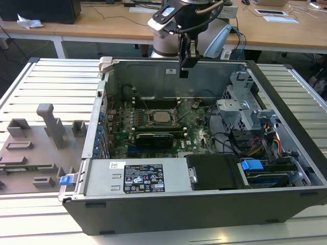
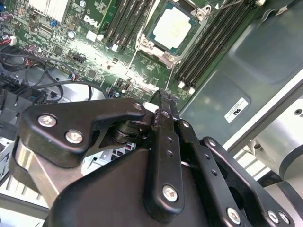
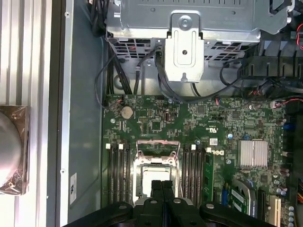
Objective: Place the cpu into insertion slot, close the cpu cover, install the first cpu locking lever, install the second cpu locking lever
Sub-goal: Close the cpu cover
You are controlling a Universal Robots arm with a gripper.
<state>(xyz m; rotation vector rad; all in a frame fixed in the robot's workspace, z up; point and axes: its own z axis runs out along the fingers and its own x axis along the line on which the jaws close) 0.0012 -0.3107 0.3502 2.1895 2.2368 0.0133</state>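
- The cpu (image 3: 148, 174) is seen seated in its socket on the green motherboard (image 3: 156, 120), its pale metal top facing up; it is also shown in the second wrist view (image 2: 173, 24) and in the exterior view (image 1: 162, 117).
- The cpu cover (image 3: 156, 160) is laid flat around the chip as a silvery frame. Whether the thin wire levers beside it are latched cannot be told.
- Black memory slots (image 3: 118, 170) are ranged on both sides of the socket.
- The gripper (image 3: 162, 185) is held above the socket, apart from it. Its fingers are pressed together and nothing is seen between them (image 2: 163, 97).
- In the exterior view the gripper (image 1: 184, 73) is hung over the back wall of the open computer case (image 1: 204, 206).
- The case is laid on its side on a slatted tabletop (image 1: 46, 81).
- Grey fixtures (image 1: 51, 125) are set on the tabletop at the exterior view's left.
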